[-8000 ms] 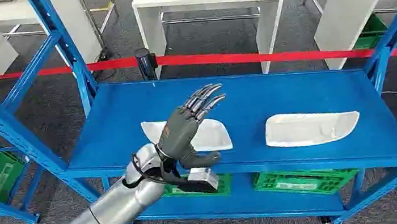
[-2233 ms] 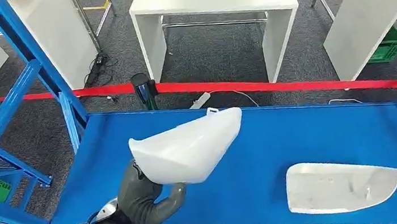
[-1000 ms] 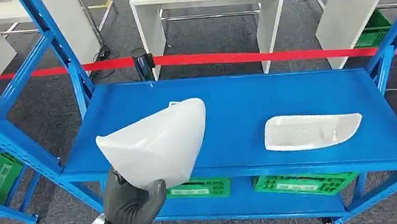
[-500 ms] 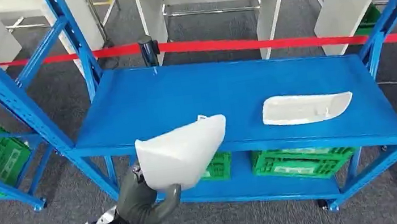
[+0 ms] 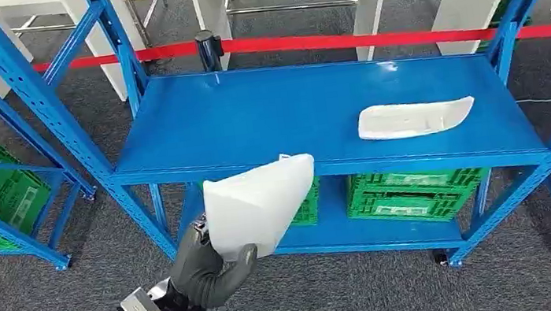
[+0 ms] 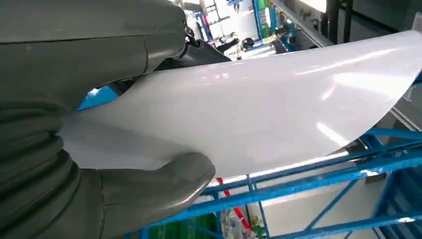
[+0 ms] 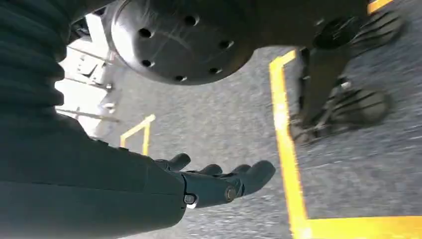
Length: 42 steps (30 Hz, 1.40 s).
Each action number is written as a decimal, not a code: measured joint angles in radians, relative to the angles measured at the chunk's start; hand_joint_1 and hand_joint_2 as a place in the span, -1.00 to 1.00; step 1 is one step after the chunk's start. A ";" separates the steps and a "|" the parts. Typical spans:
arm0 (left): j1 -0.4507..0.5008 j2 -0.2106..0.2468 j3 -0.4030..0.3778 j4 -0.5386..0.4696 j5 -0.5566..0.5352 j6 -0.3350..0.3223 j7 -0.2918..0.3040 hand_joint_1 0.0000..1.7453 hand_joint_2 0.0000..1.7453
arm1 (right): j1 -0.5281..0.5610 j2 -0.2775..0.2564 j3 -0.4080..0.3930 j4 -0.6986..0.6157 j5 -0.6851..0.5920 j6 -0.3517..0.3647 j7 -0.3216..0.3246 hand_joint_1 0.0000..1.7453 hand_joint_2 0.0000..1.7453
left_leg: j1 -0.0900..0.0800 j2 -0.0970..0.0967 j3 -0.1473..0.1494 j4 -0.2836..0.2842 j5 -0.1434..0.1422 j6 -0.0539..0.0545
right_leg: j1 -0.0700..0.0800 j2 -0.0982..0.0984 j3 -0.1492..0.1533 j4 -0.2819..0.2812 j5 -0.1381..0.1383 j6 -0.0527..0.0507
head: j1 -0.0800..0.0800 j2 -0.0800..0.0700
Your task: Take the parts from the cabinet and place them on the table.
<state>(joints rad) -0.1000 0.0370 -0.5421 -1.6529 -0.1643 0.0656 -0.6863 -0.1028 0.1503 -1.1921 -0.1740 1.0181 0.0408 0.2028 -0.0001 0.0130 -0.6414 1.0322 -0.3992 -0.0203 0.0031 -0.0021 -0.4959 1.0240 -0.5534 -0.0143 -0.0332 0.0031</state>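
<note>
Blue cabinet (image 5: pixel 314 111) stands ahead with one white part (image 5: pixel 414 118) on its shelf. Left robot hand (image 5: pixel 205 269) grips another white part (image 5: pixel 259 205) in front of the cabinet; right robot hand (image 7: pixel 219 184) hangs spread.

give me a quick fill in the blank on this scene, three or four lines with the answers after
1. The left hand grips a white part, so the number of white parts lying on the blue shelf is ____.
2. The crates on the rack's lower level are ____ in colour.
3. The barrier tape behind the rack is ____.
4. The right hand hangs over the floor holding ____.

Missing words: one; green; red; nothing
</note>
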 joint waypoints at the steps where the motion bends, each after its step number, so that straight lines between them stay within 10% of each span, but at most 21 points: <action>1: 0.007 0.000 0.004 -0.001 -0.009 0.003 0.001 1.00 1.00 | 0.003 0.004 0.000 0.000 0.010 0.000 0.019 -1.00 1.00 | -0.003 -0.001 -0.004 -0.001 0.007 -0.008 | -0.009 -0.002 -0.006 -0.010 0.017 -0.009 | 0.000 0.000; 3: 0.020 0.000 0.013 -0.001 -0.030 0.012 0.006 1.00 1.00 | 0.003 0.006 0.001 0.000 0.017 0.000 0.032 -1.00 1.00 | 0.002 -0.010 -0.025 0.048 -0.081 -0.018 | -0.012 -0.009 -0.028 -0.012 0.039 -0.026 | -0.003 0.000; 6: 0.039 -0.001 0.028 -0.002 -0.055 0.021 0.013 1.00 1.00 | 0.004 0.005 0.000 0.000 0.007 0.003 0.010 -1.00 1.00 | 0.007 -0.010 -0.060 0.247 -0.227 -0.032 | -0.011 -0.009 -0.077 -0.010 0.078 -0.025 | -0.004 0.000; 8: 0.047 -0.002 0.035 0.001 -0.071 0.023 0.018 1.00 1.00 | 0.004 0.005 0.000 0.000 0.007 0.014 -0.013 -1.00 1.00 | 0.008 -0.010 -0.037 0.287 -0.183 -0.034 | -0.011 -0.012 -0.115 -0.007 0.105 -0.022 | -0.005 0.000; 10: 0.043 -0.008 0.047 0.010 -0.074 0.024 0.018 1.00 1.00 | 0.002 0.005 0.000 0.000 0.007 0.023 -0.037 -1.00 1.00 | 0.009 -0.010 0.050 0.191 -0.113 -0.030 | -0.012 -0.014 -0.145 -0.001 0.129 -0.016 | -0.005 0.000; 12: 0.029 -0.018 0.062 0.025 -0.056 0.011 0.018 1.00 1.00 | -0.002 0.005 0.000 0.000 0.007 0.028 -0.067 -1.00 1.00 | 0.006 -0.012 0.193 -0.002 -0.165 -0.021 | -0.008 -0.012 -0.168 0.010 0.149 -0.003 | -0.006 0.000; 13: 0.023 -0.022 0.070 0.033 -0.047 0.005 0.015 1.00 1.00 | -0.002 0.005 0.000 0.000 0.005 0.032 -0.084 -1.00 1.00 | 0.002 -0.014 0.200 -0.032 -0.178 -0.011 | -0.008 -0.013 -0.169 0.009 0.158 0.002 | -0.004 0.000; 16: 0.012 -0.033 0.101 0.067 -0.041 -0.006 0.013 1.00 1.00 | -0.002 0.004 0.000 0.000 0.005 0.040 -0.122 -1.00 1.00 | -0.004 -0.010 0.175 -0.033 -0.152 0.018 | -0.012 -0.013 -0.170 -0.008 0.194 0.025 | -0.007 0.000; 17: 0.007 -0.040 0.110 0.077 -0.041 -0.007 0.011 1.00 1.00 | -0.001 0.003 0.000 0.000 0.006 0.041 -0.130 -1.00 1.00 | 0.002 -0.003 0.164 -0.035 -0.136 0.029 | -0.018 -0.009 -0.178 0.004 0.176 0.029 | -0.007 0.000; 21: 0.002 -0.056 0.144 0.104 -0.043 -0.013 0.006 1.00 1.00 | -0.003 0.001 0.000 0.000 0.010 0.040 -0.135 -1.00 1.00 | 0.000 -0.002 0.102 -0.032 -0.081 0.043 | -0.017 -0.003 -0.234 0.241 -0.054 0.040 | -0.001 0.000; 23: 0.002 -0.059 0.160 0.116 -0.053 -0.014 0.004 1.00 1.00 | -0.004 -0.001 0.000 0.000 0.015 0.034 -0.114 -1.00 1.00 | -0.002 -0.001 0.059 -0.025 -0.053 0.040 | -0.017 -0.002 -0.220 0.308 -0.023 0.039 | -0.001 0.000; 26: 0.006 -0.061 0.185 0.120 -0.070 -0.015 0.003 1.00 1.00 | -0.004 -0.005 0.001 0.000 0.029 0.027 -0.072 -1.00 1.00 | -0.002 -0.002 0.007 -0.006 -0.024 0.031 | -0.016 0.000 -0.064 0.137 0.056 0.029 | 0.000 0.000; 28: 0.017 -0.064 0.200 0.111 -0.078 -0.010 0.003 1.00 1.00 | -0.004 -0.008 0.006 0.000 0.041 0.025 -0.048 -1.00 1.00 | -0.004 -0.001 -0.007 0.005 -0.012 0.018 | -0.008 0.002 0.029 -0.015 -0.014 0.014 | -0.003 0.000; 31: 0.045 -0.064 0.216 0.095 -0.097 0.002 0.006 1.00 1.00 | -0.002 -0.008 0.009 0.000 0.044 0.025 -0.027 -1.00 1.00 | 0.000 0.002 -0.005 -0.008 0.017 -0.002 | -0.002 0.001 0.009 -0.011 0.003 -0.002 | 0.000 0.000; 32: 0.057 -0.064 0.224 0.090 -0.098 0.004 0.007 1.00 1.00 | -0.001 -0.008 0.010 0.000 0.045 0.027 -0.023 -1.00 1.00 | 0.002 -0.001 -0.010 -0.003 0.014 -0.010 | -0.011 -0.004 -0.001 -0.018 0.021 -0.011 | 0.000 0.000; 35: 0.086 -0.061 0.241 0.073 -0.106 0.014 0.010 1.00 1.00 | -0.001 -0.009 0.011 0.000 0.049 0.029 -0.019 -1.00 1.00 | 0.007 -0.009 -0.058 0.146 -0.168 -0.025 | -0.010 -0.008 -0.045 -0.018 0.058 -0.027 | -0.003 0.000; 37: 0.106 -0.061 0.250 0.064 -0.111 0.018 0.015 1.00 1.00 | -0.001 -0.009 0.011 0.000 0.051 0.031 -0.019 -1.00 1.00 | 0.007 -0.010 -0.073 0.272 -0.217 -0.031 | -0.010 -0.009 -0.080 -0.016 0.085 -0.025 | -0.003 0.000; 39: 0.121 -0.060 0.256 0.059 -0.116 0.016 0.018 1.00 1.00 | 0.000 -0.009 0.011 0.000 0.050 0.035 -0.033 -1.00 1.00 | 0.009 -0.009 -0.036 0.280 -0.157 -0.032 | -0.010 -0.012 -0.112 -0.013 0.110 -0.022 | -0.003 0.000; 41: 0.126 -0.060 0.262 0.052 -0.118 0.011 0.021 1.00 1.00 | -0.001 -0.009 0.011 0.000 0.047 0.039 -0.060 -1.00 1.00 | 0.010 -0.010 0.079 0.146 -0.101 -0.025 | -0.010 -0.013 -0.146 -0.007 0.136 -0.015 | -0.004 0.000; 42: 0.126 -0.061 0.266 0.046 -0.119 0.011 0.024 1.00 1.00 | -0.003 -0.009 0.011 0.000 0.045 0.041 -0.073 -1.00 1.00 | 0.009 -0.011 0.155 0.045 -0.136 -0.020 | -0.010 -0.012 -0.153 -0.002 0.145 -0.009 | -0.004 0.000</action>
<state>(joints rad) 0.0265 -0.0236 -0.2758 -1.6067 -0.2838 0.0771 -0.6626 -0.1053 0.1411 -1.1807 -0.1743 1.0636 0.0816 0.1293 0.0092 0.0016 -0.4863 1.0775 -0.5350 -0.0406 -0.0067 -0.0145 -0.6488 1.0221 -0.4082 -0.0237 -0.0374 0.0031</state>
